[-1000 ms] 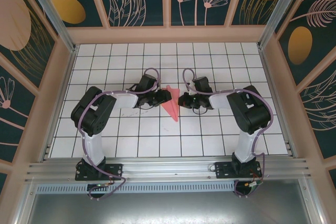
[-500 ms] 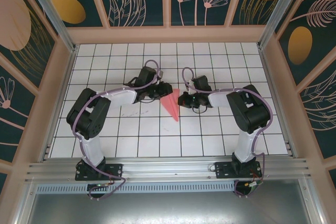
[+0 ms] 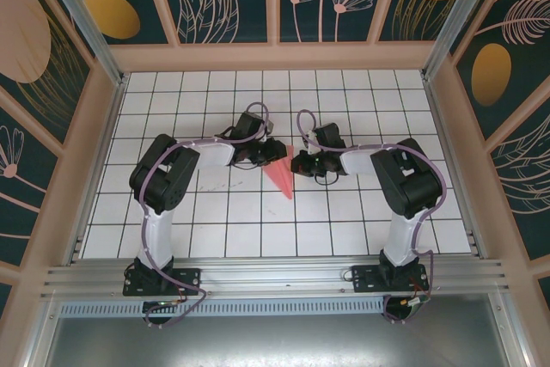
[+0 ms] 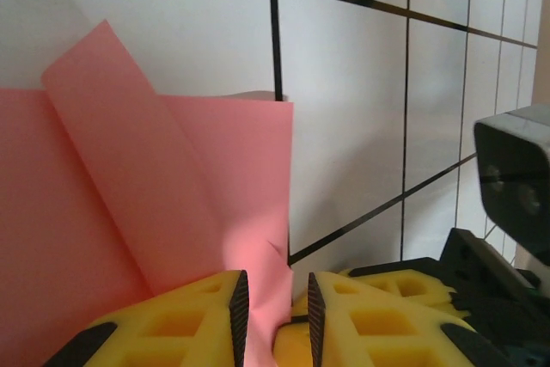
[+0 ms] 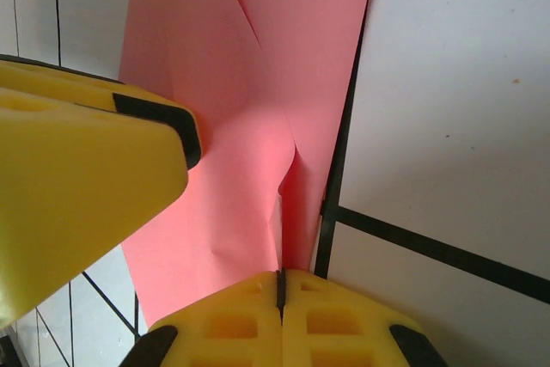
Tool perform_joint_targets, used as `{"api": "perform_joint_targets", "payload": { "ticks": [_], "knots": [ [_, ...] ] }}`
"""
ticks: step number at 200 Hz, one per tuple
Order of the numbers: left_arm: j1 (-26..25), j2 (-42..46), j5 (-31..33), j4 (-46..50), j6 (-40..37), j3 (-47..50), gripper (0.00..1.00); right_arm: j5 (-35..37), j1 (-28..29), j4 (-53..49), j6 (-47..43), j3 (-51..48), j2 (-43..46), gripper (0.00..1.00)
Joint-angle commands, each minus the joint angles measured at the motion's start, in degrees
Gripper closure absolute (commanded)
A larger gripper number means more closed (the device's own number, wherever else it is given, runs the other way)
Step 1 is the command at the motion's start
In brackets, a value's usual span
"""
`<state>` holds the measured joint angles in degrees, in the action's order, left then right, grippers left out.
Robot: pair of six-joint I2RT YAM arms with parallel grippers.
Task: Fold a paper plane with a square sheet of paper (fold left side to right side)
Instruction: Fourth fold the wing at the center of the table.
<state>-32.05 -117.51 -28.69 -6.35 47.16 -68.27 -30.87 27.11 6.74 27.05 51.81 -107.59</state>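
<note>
The paper plane [image 5: 258, 83], judged mid-fold, is pinched in the clenched right gripper [image 5: 280, 288] while its edge is straddled by the slightly parted jaws of the left gripper [image 4: 277, 311], so closing there and a carry across are called for.

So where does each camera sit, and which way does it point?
Top external: fixed above and behind the arms, looking down on the tiled table; both arms show whole, left gripper and right gripper meeting at the folded pink paper.
Left wrist: on the left arm, looking along its yellow fingers, jaws slightly apart around the paper.
Right wrist: on the right arm, looking past its shut fingers pinching the paper.
Shared: all three show the paper.
</note>
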Motion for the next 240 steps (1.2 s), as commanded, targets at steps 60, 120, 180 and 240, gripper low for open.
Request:
{"api": "perform_joint_targets", "payload": {
  "ticks": [60, 120, 180, 240],
  "knots": [
    [-0.1, -1.8, 3.2, 4.0, -3.4, -0.2, 0.71, 4.1, 1.8, -4.8, -2.5, 1.0, -3.5, 1.00],
    [-0.1, -2.9, 4.0, 4.7, -3.4, 0.7, 0.71, 3.6, 1.6, -3.7, -2.5, 0.8, -2.9, 1.00],
    [-0.1, -3.0, 6.1, 4.1, -3.2, 4.9, 0.72, 2.8, -0.2, -0.1, -1.6, 0.4, 3.8, 0.77],
    [-0.1, -3.3, 6.1, 3.8, -2.9, 4.9, 0.72, 1.1, 0.3, -3.9, -1.3, -2.4, 13.6, 0.80]
  ]
}}
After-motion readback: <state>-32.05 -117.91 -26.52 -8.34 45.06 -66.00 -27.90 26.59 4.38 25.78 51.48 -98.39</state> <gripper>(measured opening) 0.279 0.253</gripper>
